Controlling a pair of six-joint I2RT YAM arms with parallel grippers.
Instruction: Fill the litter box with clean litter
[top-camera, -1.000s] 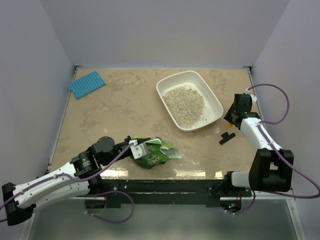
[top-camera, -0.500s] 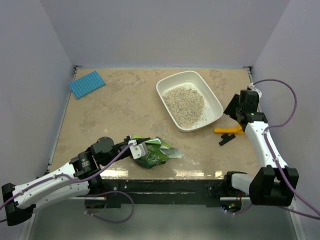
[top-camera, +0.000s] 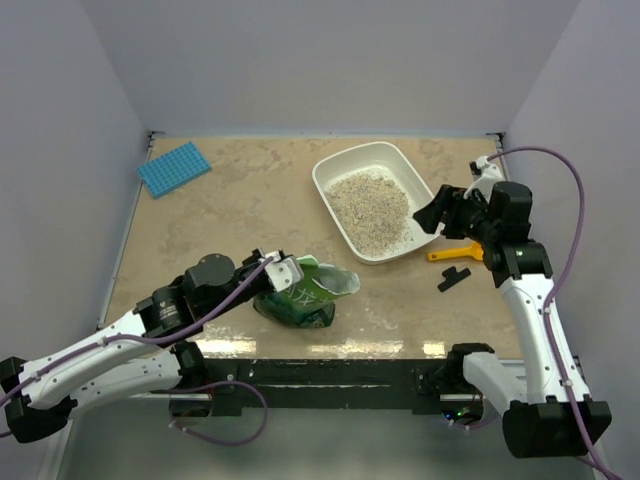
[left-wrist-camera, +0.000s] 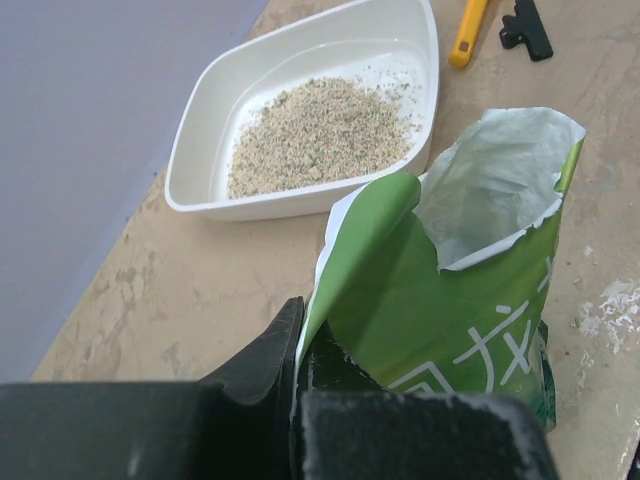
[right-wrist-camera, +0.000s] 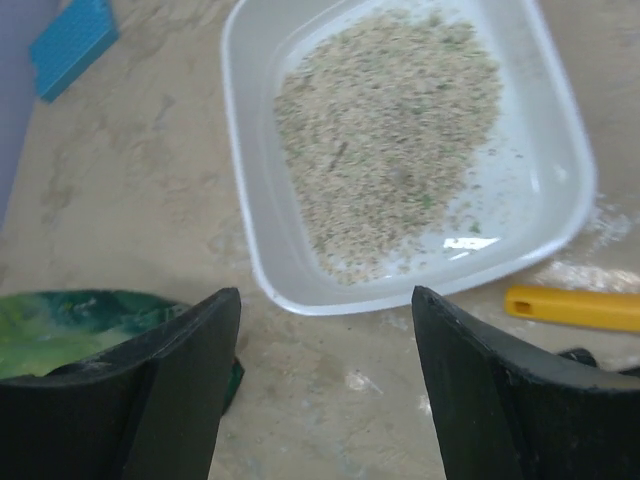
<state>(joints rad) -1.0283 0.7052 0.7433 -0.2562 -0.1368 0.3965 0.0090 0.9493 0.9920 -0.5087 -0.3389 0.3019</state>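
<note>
The top external camera sat high above and behind both arm bases, looking down and forward over the whole beige marbled tabletop. The left wrist camera rode low and very near the glossy green pouch bag, facing past it toward the white shallow plastic litter tray. The right wrist camera looked steeply down onto that tray from close by. All 3 views shared the tray, its pale beige-grey sandy granules, the bag and the orange-yellow plastic scoop handle.

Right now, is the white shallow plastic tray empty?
No, pale sandy granules lie heaped inside the white shallow plastic tray.
</note>
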